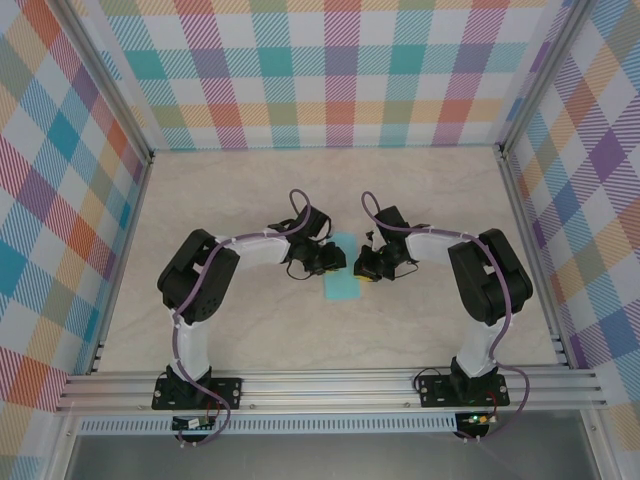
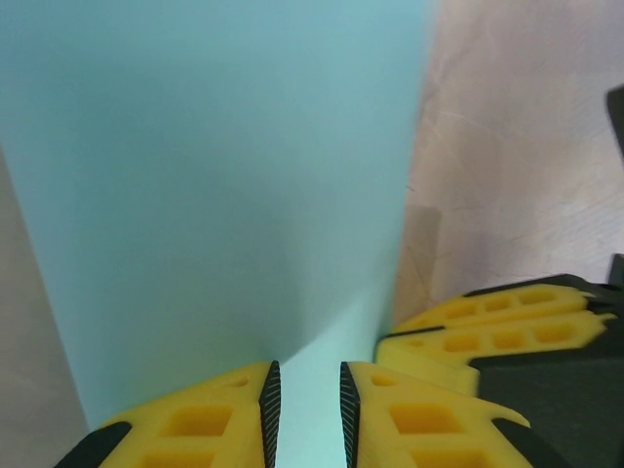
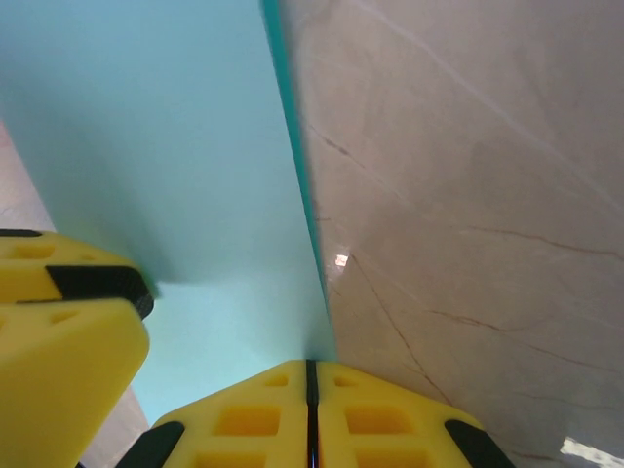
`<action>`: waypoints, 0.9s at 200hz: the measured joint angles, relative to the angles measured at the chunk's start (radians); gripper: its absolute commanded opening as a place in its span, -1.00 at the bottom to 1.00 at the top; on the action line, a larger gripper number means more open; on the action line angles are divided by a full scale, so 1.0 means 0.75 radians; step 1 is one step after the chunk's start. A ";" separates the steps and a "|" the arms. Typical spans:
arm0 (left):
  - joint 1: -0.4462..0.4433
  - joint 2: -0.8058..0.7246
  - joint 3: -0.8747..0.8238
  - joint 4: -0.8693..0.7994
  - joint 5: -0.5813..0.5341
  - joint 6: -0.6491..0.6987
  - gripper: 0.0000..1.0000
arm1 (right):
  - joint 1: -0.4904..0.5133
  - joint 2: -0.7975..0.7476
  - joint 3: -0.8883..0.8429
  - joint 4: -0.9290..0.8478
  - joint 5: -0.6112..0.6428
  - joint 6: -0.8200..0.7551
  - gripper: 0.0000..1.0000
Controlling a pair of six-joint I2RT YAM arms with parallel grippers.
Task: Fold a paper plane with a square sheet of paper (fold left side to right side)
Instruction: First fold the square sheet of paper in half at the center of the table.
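Observation:
The teal square sheet of paper [image 1: 342, 284] lies on the table between my two grippers and looks like a narrow upright strip from above. In the left wrist view the sheet of paper [image 2: 224, 195] spreads out ahead of my left gripper [image 2: 304, 390]. Its jaws stand a narrow gap apart, and teal shows in that gap. My left gripper [image 1: 326, 262] hangs over the sheet's left side. My right gripper [image 3: 312, 366] is shut, its tips down at the right edge of the sheet of paper [image 3: 166, 127]. From above, my right gripper [image 1: 368, 268] sits just right of the sheet.
The pale marbled table [image 1: 250, 190] is walled by checked panels on three sides, with a metal rail [image 1: 330, 385] along the near edge. The other arm's yellow fingers crowd each wrist view: the right gripper's fingers [image 2: 487, 331] and the left gripper's fingers [image 3: 58, 331].

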 measured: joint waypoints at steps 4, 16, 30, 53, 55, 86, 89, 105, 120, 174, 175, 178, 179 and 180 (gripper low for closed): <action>0.000 0.003 0.000 -0.004 -0.008 0.005 -0.50 | 0.000 0.002 0.001 -0.001 0.000 0.000 -0.83; 0.000 0.010 0.000 -0.020 -0.035 0.018 -0.50 | 0.000 0.004 0.008 -0.010 0.000 -0.001 -0.83; 0.002 0.013 0.000 -0.023 -0.046 0.024 -0.50 | 0.000 0.008 0.016 -0.022 0.001 -0.001 -0.82; 0.010 0.013 -0.001 -0.023 -0.057 0.026 -0.50 | 0.000 0.016 0.028 -0.041 0.002 -0.008 -0.82; 0.010 0.013 -0.002 -0.023 -0.057 0.028 -0.50 | 0.000 0.016 0.030 -0.042 0.002 -0.009 -0.82; 0.018 0.006 -0.023 0.004 -0.050 0.043 -0.50 | 0.000 0.022 0.039 -0.056 0.002 -0.021 -0.82; 0.019 0.004 -0.028 0.008 -0.048 0.045 -0.50 | 0.000 0.023 0.041 -0.058 0.002 -0.023 -0.82; 0.034 -0.024 -0.062 0.016 -0.057 0.052 -0.49 | 0.000 0.024 0.042 -0.061 0.002 -0.031 -0.82; 0.064 -0.058 -0.097 0.003 -0.075 0.062 -0.49 | 0.000 0.024 0.043 -0.061 0.002 -0.032 -0.82; 0.193 -0.133 -0.127 -0.082 -0.124 0.099 -0.46 | 0.001 0.031 0.055 -0.078 0.002 -0.037 -0.82; 0.194 -0.134 -0.127 -0.081 -0.123 0.099 -0.46 | 0.001 0.031 0.055 -0.078 0.002 -0.037 -0.82; 0.195 -0.138 -0.129 -0.079 -0.120 0.099 -0.46 | 0.001 0.031 0.055 -0.079 0.002 -0.037 -0.82; 0.196 -0.141 -0.131 -0.077 -0.117 0.099 -0.46 | 0.001 0.031 0.056 -0.080 0.002 -0.037 -0.82; 0.196 -0.142 -0.132 -0.076 -0.115 0.099 -0.46 | 0.001 0.031 0.056 -0.080 0.003 -0.037 -0.82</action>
